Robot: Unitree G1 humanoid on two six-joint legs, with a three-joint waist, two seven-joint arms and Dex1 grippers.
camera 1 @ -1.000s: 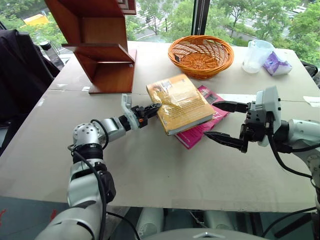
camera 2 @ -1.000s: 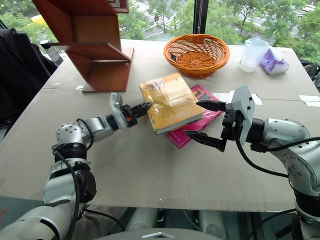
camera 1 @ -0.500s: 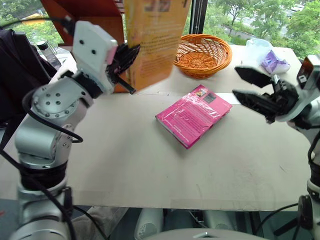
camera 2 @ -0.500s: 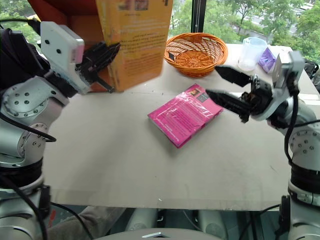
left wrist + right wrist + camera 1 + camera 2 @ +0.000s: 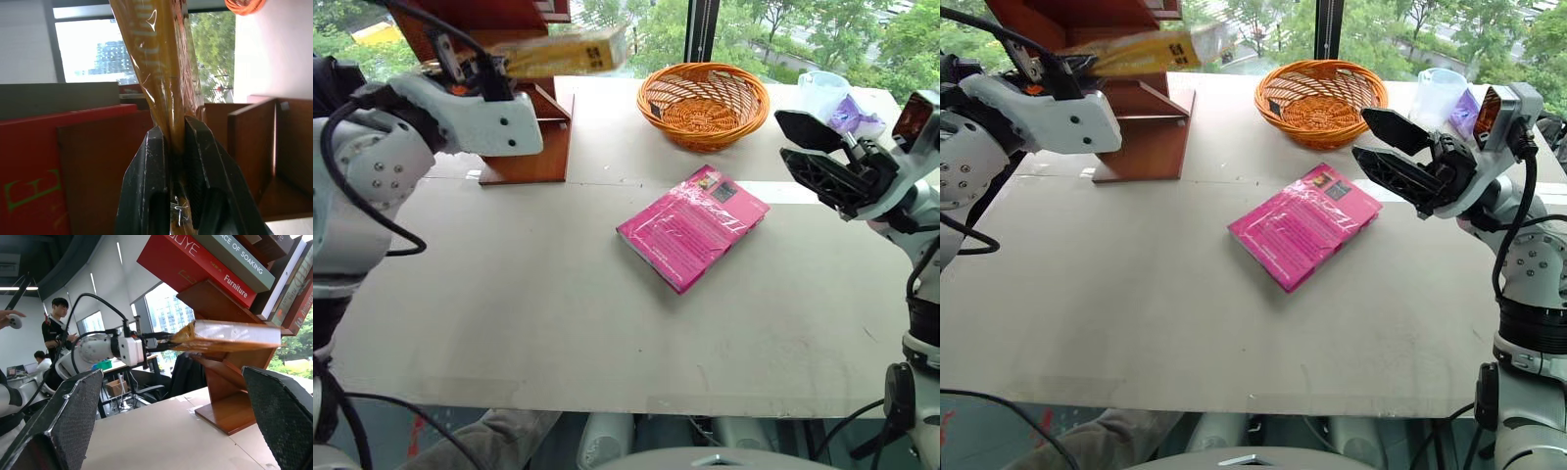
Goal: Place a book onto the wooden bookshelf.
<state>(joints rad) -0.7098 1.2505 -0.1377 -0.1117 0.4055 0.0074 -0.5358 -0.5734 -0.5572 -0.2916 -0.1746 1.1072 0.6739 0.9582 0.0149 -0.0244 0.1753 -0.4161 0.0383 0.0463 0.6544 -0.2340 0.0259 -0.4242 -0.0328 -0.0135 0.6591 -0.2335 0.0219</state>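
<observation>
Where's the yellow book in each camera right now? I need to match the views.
Left eye: the book is top left, flat, in the left gripper.
Right eye: top left, same grip.
Left wrist: edge-on, centre, clamped between the fingers.
Right wrist: centre right.
Shared landmark: the wooden bookshelf just behind the book.

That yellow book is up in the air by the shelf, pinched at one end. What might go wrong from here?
The left pincer holds the book only by a thin edge of its glossy wrap, so it may slip or droop. The wooden bookshelf has slanted boards, and other books already sit above, so the book's far end might bump a board or those books on the way in.
</observation>
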